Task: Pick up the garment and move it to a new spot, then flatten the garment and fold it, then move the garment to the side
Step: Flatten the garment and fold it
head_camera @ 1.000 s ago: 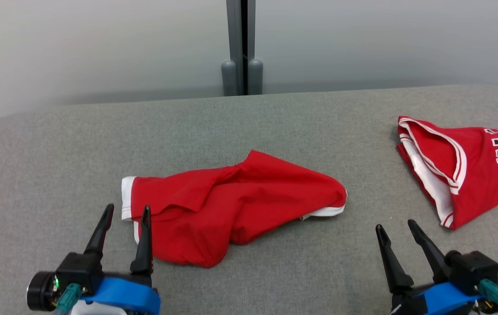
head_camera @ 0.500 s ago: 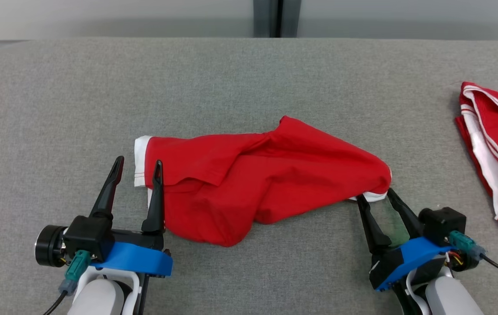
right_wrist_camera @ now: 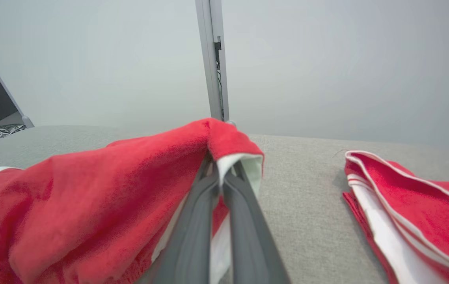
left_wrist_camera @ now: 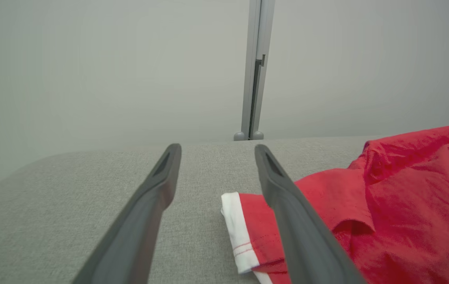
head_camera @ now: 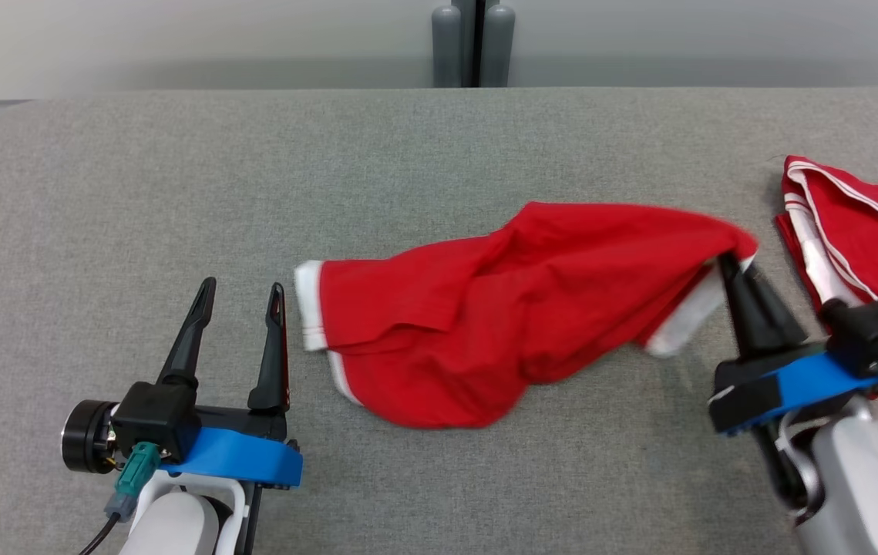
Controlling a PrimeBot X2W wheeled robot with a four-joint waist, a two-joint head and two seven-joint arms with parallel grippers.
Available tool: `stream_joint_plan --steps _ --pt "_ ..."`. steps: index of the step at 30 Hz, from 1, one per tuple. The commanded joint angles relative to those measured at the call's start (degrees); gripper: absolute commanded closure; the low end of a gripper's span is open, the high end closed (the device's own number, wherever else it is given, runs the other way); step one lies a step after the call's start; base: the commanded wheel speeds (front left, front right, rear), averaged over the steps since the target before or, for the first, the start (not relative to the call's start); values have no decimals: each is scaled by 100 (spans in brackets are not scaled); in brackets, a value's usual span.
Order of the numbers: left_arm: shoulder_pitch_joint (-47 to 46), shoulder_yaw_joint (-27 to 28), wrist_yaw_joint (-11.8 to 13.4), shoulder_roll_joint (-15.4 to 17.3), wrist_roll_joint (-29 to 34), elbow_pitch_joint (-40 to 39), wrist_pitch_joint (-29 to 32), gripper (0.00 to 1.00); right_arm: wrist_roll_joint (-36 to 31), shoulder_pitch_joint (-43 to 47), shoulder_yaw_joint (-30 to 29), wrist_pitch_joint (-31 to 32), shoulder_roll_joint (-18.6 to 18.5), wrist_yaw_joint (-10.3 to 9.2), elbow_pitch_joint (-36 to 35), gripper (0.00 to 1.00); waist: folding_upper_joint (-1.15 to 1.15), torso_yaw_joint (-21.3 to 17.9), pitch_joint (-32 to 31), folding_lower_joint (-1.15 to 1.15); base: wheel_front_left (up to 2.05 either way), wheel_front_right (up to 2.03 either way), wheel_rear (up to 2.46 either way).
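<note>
Garment (head_camera: 516, 324) long axis: left to right across frame centre.
Right gripper (head_camera: 731, 266), pinched on the hem, holds the centre-right end raised off the table (head_camera: 176, 169); the white-cuffed end lies just beside the spread, empty left gripper (head_camera: 243, 285) at lower left.

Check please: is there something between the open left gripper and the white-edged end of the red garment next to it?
Nothing visible. Only bare grey table lies between the left gripper and the white-edged end of the red garment. The right gripper is shut on the garment's other end, away from that gap.
</note>
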Motion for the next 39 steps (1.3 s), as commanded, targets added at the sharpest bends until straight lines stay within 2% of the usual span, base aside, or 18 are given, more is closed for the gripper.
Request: stream_joint_plan --steps 1,5,7,10,16,19,22,23,24,33,39 --pt "15 26 27 -3 -1 -5 -32 0 -85 -145 -54 -47 -93 1 -110 100 -1 -35 -41 0 0 0 0" --pt "55 31 31 11 -18 -6 -33 0 -425 -357 -33 -38 -237 2 -792 100 -1 -76 -116 0 0 0 0" --pt "75 37 31 11 -38 -6 -38 0 -513 -292 341 117 -230 2 -1133 100 -1 -89 -147 0 0 0 0" --pt "89 28 42 -17 -45 -10 -44 0 -427 3 1292 562 -252 0 -1450 100 -1 -88 -173 0 0 0 0" --pt "46 -26 27 -68 -64 11 -53 0 229 553 2889 1315 -234 1 -1104 100 -1 -58 -136 0 0 0 0" --pt "11 -43 16 -87 -67 31 -57 0 448 684 3179 1306 -219 1 -831 100 -1 -53 -107 0 0 0 0" --pt "5 -35 28 -86 -68 47 -60 0 536 722 3163 1131 -153 2 -662 100 -1 -77 -94 0 0 0 0" --pt "14 -28 36 -80 -67 54 -62 0 540 723 3123 1059 -135 2 -631 59 -1 -90 -98 0 0 0 0" --pt "22 -25 45 -76 -64 60 -63 0 539 744 3074 983 -108 2 -615 0 -1 -100 -105 0 0 0 0" --pt "231 37 109 -50 -92 115 -65 0 420 1192 2466 639 32 2 -1032 0 -1 -221 -371 0 0 0 0" --pt "450 77 202 0 -105 137 -62 0 239 1693 1642 615 121 2 -1602 0 -1 -338 -626 0 0 0 0"
